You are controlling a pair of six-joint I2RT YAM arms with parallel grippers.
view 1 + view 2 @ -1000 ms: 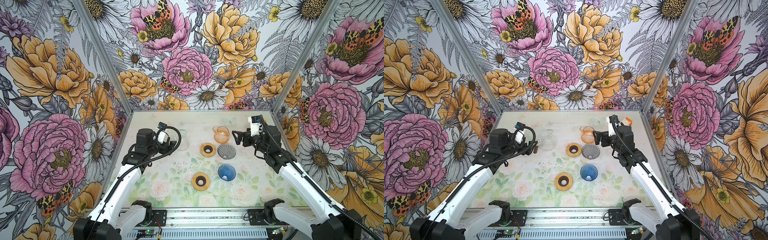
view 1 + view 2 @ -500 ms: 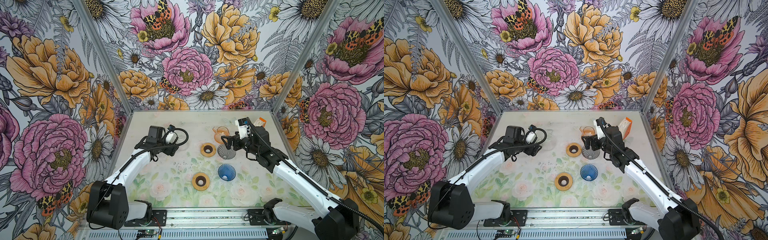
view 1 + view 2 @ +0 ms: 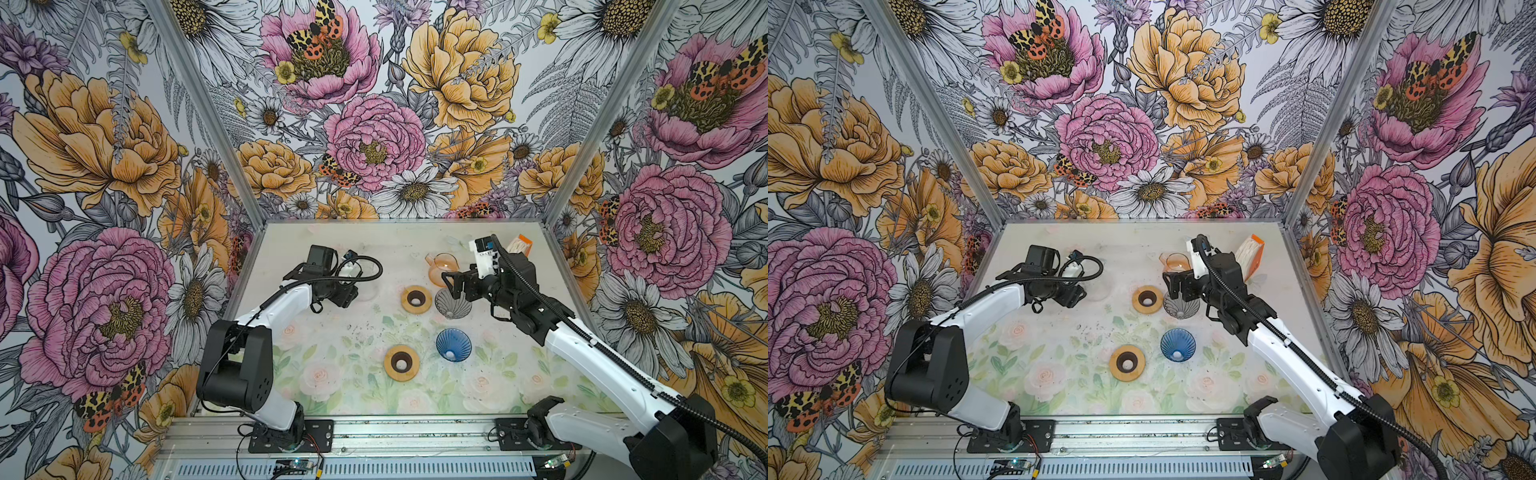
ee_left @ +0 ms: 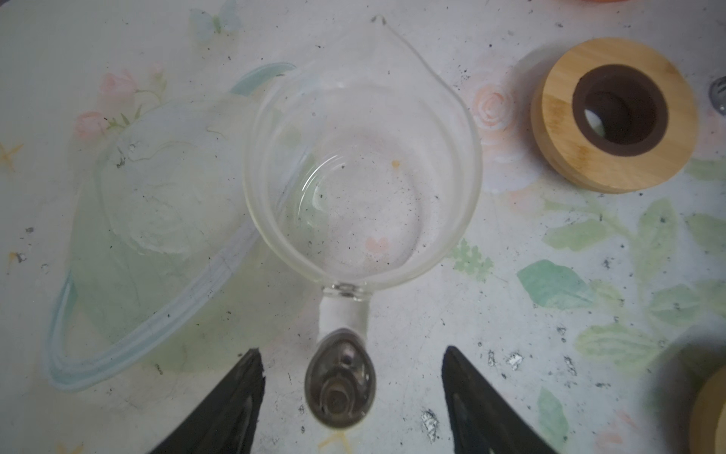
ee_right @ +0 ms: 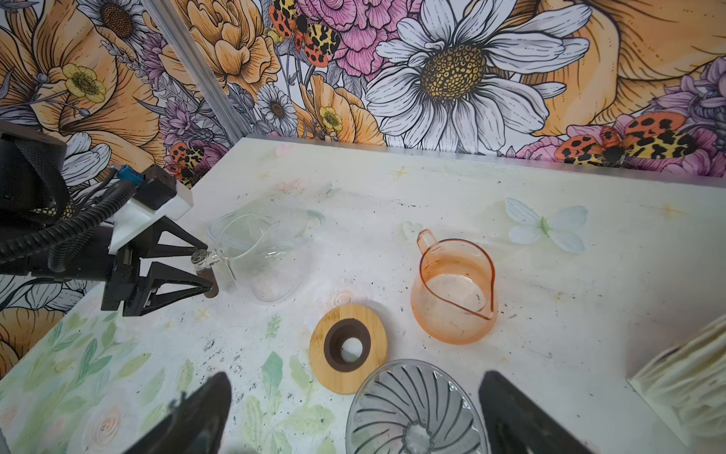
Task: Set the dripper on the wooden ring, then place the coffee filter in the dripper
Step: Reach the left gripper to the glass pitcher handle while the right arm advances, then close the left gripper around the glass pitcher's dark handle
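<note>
**Both pincers spread wide, filters parked in the far corner**

Over on the left, the left gripper has its two black fingers apart. One sits on each side of the knobbed handle of the clear glass pitcher with a pointed spout, with a gap on both sides, so no pinch. That pitcher stands upright on the pale flower-printed table, and you see straight through it to the speckled surface.

Right side now: the right gripper is spread wide and holding nothing. The smoke-grey ribbed glass dripper cone sits mouth-up between its fingers in the wrist view, its bowl showing only ribs and the drain hole. Just beside the cone lies a round bamboo ring with a dark brown collar. Beyond it is the orange-tinted glass pitcher, upright, with a few dark specks on its inner wall.

Nearer the front, a blue ribbed glass dripper cone stands mouth-up next to a second bamboo ring.

And the filters? The stack of white paper coffee filters, orange-capped, leans in the far right corner, apart from both drippers.
</note>
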